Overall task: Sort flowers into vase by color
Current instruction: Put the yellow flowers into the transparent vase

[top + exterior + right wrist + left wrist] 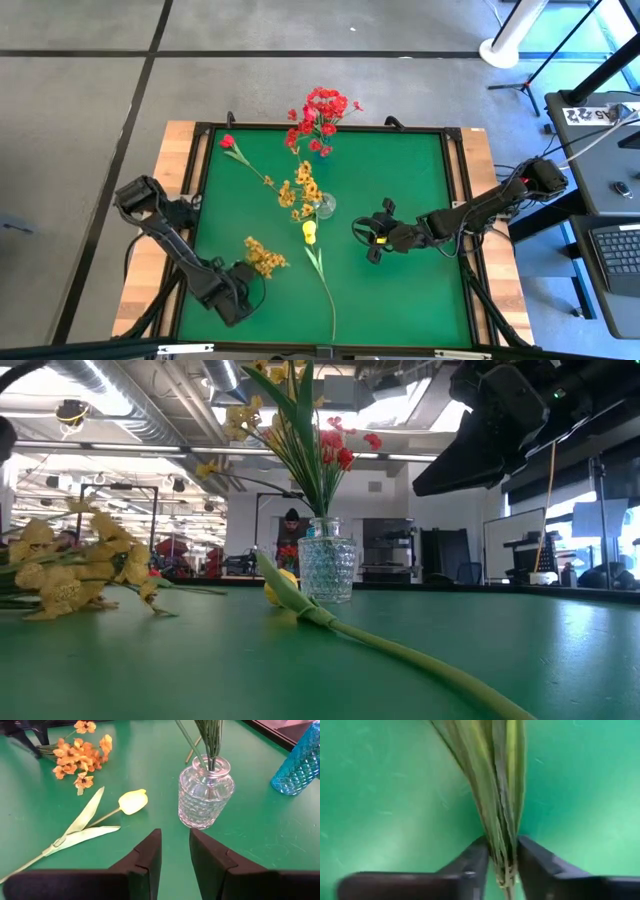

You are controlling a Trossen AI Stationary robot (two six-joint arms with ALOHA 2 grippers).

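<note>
Green mat (420, 280) carrying the whole lot. Left gripper (240, 292) is sitting at the near left of the mat, jaws pinched narrow on the bundled stems (502, 820) of a yellow-orange spray (262, 257), whose blossoms are lying on the mat; gripping at the stem end would leave that end free to go into a neck. Right gripper (372, 238) is hovering right of centre, jaws narrow with nothing between them, pointed at the clear glass vase (205, 795), probably waiting. The clear vase is standing mid-table, holding a yellow spray (300, 187). A yellow tulip (133, 801) is lying just beside it, long stem trailing toward the near edge. A blue vase (299, 765) is standing farther back, apparently holding the red spray (320, 118). A single red bloom (227, 142) is lying at the far left, unsorted.
</note>
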